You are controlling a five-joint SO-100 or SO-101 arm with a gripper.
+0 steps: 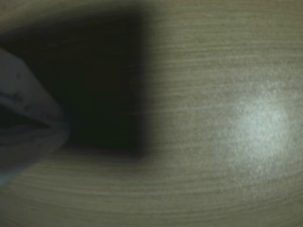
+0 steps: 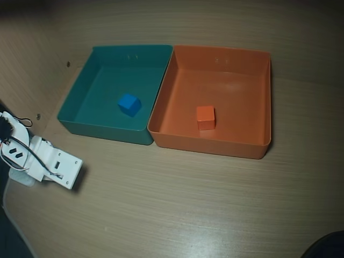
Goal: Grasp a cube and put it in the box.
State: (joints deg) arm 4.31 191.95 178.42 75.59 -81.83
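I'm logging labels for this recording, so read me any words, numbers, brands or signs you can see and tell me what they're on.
None readable anywhere.
Orange box, orange cube, teal tray and blue cube: plain, no print.
White arm: no legible marking.
Wrist view: too blurred to show any text.

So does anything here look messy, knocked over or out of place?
Nothing stands out. The small orange cube sits inside the shallow orange plastic tray, the small blue cube inside the teal tray, and the two trays stand side by side. The white arm is off to the left; its wrist view is blurry.
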